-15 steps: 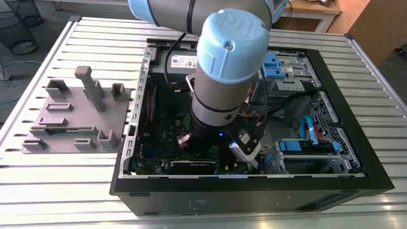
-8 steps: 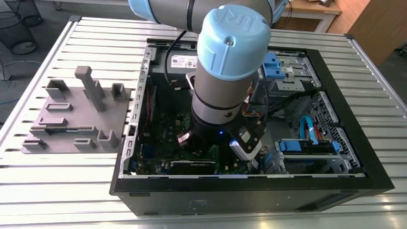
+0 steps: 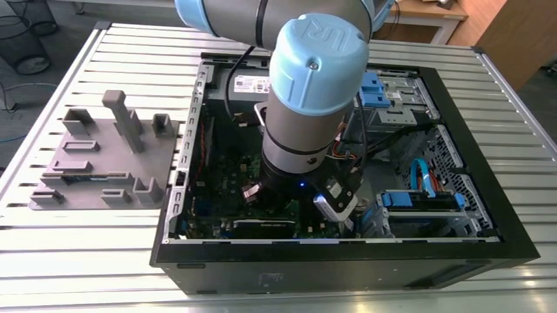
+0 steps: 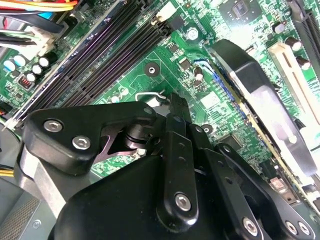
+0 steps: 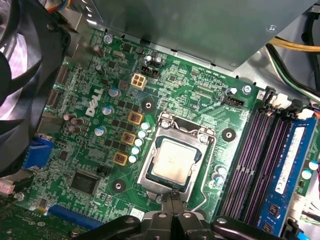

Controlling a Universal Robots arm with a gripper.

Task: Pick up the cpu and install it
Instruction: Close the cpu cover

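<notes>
Right at the tip of my gripper (image 5: 172, 196), my two fingers (image 5: 167, 209) are pressed together, and I see nothing held between them. Just past them lies the cpu (image 5: 172, 159), flat and shiny grey, sitting inside the silver socket (image 5: 150, 175) on the green board (image 5: 90, 150). So I think the picking up is done and the chip is in its place. I cannot tell if the frame is locked down on it. A thin wire lever (image 5: 204, 170) runs along one side of the socket, near my tips. Any move here should be slow and soft, because the chip and the wire are so close. Beside the socket are long purple slots (image 5: 255, 160) and a blue memory stick (image 5: 290, 165) with a label. Big white letters are on the board, but I leave them unread. All of this is inside the black computer case (image 3: 348, 251).
</notes>
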